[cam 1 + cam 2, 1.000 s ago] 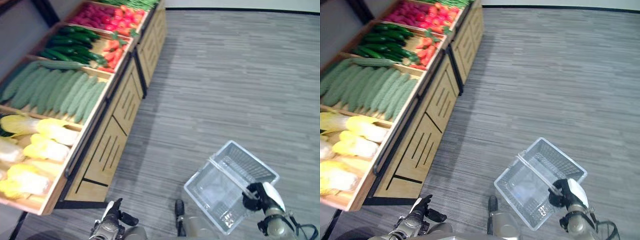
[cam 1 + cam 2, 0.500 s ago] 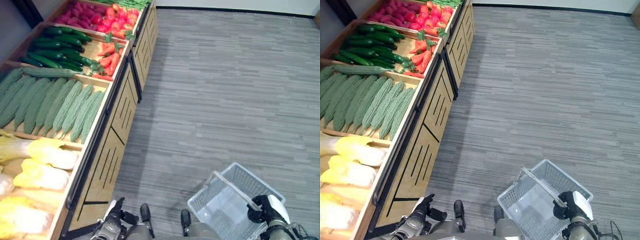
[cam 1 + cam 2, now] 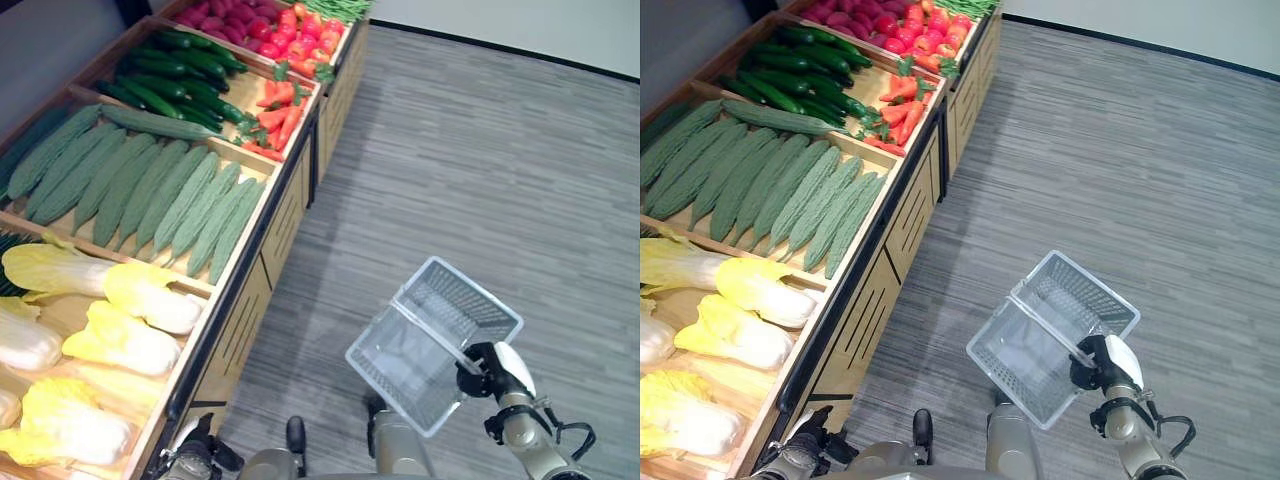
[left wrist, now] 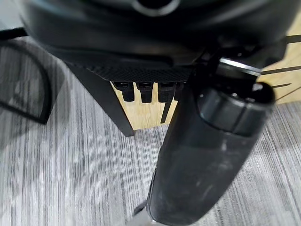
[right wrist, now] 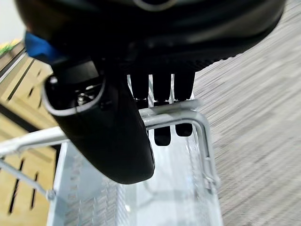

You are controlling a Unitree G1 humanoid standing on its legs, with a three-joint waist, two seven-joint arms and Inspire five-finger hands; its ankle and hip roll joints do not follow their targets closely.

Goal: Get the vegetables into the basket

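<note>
A clear plastic basket (image 3: 477, 290) hangs tilted above the floor, nothing inside it. My right hand (image 3: 495, 370) is shut on its metal handle (image 5: 174, 113), fingers curled over the bar, thumb (image 5: 108, 136) in front. The vegetables lie in a wooden stand (image 3: 285, 210) on the left: pale yellow napa cabbages (image 3: 140, 295) nearest, then bitter gourds (image 3: 150, 190), cucumbers (image 3: 170, 75), carrots (image 3: 280, 105), red vegetables (image 3: 250, 15) and green beans farthest. My left hand (image 3: 190, 462) hangs low by the stand's near corner, relaxed and holding nothing, its thumb (image 4: 207, 155) standing out.
Grey striped floor (image 3: 480, 150) stretches to the right of the stand, up to a pale wall (image 3: 560, 30) at the back. The stand's slatted wooden front (image 3: 910, 215) with black posts runs along my left side. Green beans (image 3: 335, 8) fill the farthest bin.
The whole picture has shifted, so the camera moved; the stand now takes more of the left side. The basket stays in my right hand. My left hand stays low.
</note>
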